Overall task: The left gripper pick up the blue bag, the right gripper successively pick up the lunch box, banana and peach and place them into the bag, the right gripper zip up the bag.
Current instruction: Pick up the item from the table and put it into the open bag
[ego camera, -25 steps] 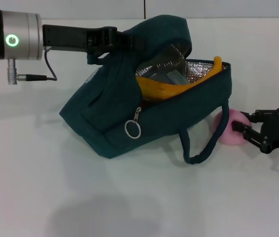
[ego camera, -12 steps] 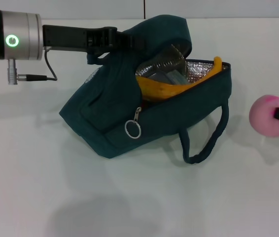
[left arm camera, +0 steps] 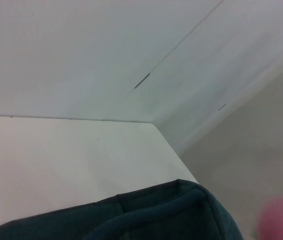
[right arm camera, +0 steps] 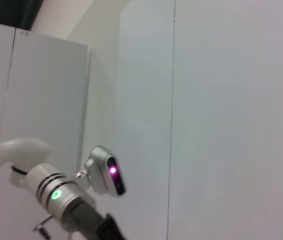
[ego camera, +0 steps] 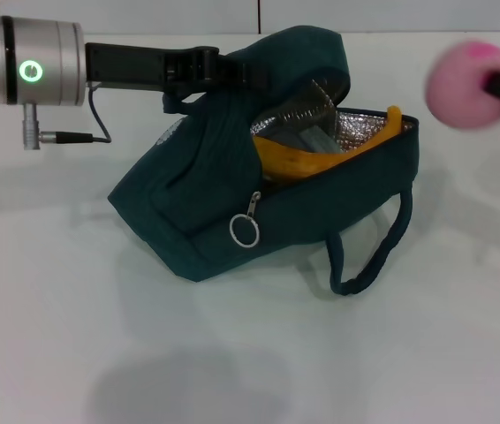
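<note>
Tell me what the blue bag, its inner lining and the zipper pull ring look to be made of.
Blue bag: matte woven fabric, apparently; it slumps and creases where the left hand holds it up. Inner lining: probably foil-faced insulation, silvery, crinkled and glinting. Zipper pull ring: likely metal, a thin pale shiny loop.

Bag (ego camera: 232, 212): dark teal-blue fabric, silver foil lining (ego camera: 356, 131), silver zipper ring (ego camera: 244, 231). Banana (ego camera: 307, 159): yellow-orange. Peach (ego camera: 468, 84): pink, possibly with a deeper pink patch on top. Left gripper (ego camera: 199, 72): black, on a silver arm with a green ring light (ego camera: 30, 71). Table (ego camera: 73, 336): white.
</note>
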Available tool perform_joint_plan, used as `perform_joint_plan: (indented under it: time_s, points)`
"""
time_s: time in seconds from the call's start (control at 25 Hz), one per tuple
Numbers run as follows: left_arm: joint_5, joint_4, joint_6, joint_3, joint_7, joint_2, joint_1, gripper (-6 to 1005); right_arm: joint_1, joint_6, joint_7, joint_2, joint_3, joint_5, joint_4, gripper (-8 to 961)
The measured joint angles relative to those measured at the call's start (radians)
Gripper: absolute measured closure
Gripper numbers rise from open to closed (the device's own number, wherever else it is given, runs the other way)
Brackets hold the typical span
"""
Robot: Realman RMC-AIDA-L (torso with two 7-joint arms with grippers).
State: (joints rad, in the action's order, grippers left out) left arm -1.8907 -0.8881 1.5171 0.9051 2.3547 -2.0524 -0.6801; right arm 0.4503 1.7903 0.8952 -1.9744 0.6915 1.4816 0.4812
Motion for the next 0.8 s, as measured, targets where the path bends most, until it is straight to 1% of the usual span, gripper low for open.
perform_joint_plan:
  time_s: [0.04,0.08,0.16,0.32,0.4,0.48,0.64,0.8]
  points:
    - [0.0,0.0,0.0,0.0,0.0,-0.003,-0.001,936,0.026,-0.024,-0.006,-0.005,0.002,-0.002,0.0,921]
    - [0.0,0.0,0.0,0.0,0.0,-0.004,-0.001,936,0.086,-0.096,-0.03,-0.022,0.014,0.003,0.0,921]
    - [0.0,0.0,0.0,0.0,0.0,-0.006,-0.001,936,0.136,-0.17,-0.051,-0.035,0.042,0.01,-0.004,921]
    - [0.006,0.0,-0.001,0.0,0.0,-0.008,-0.001,936,0.209,-0.267,-0.058,-0.04,0.155,0.015,-0.033,921]
    - [0.014,0.0,-0.004,0.0,0.0,-0.008,-0.001,936,0.219,-0.277,-0.057,-0.043,0.216,0.013,-0.039,921]
    - [0.02,0.0,-0.006,0.0,0.0,-0.007,0.002,936,0.218,-0.28,-0.058,-0.046,0.25,0.01,-0.039,920]
    - [0.026,0.0,-0.006,0.0,-0.002,-0.005,0.005,936,0.216,-0.32,-0.054,-0.049,0.282,0.008,-0.045,920]
    - [0.026,0.0,-0.006,0.0,-0.008,-0.005,0.0,936,0.239,-0.389,-0.044,-0.05,0.343,0.008,-0.075,920]
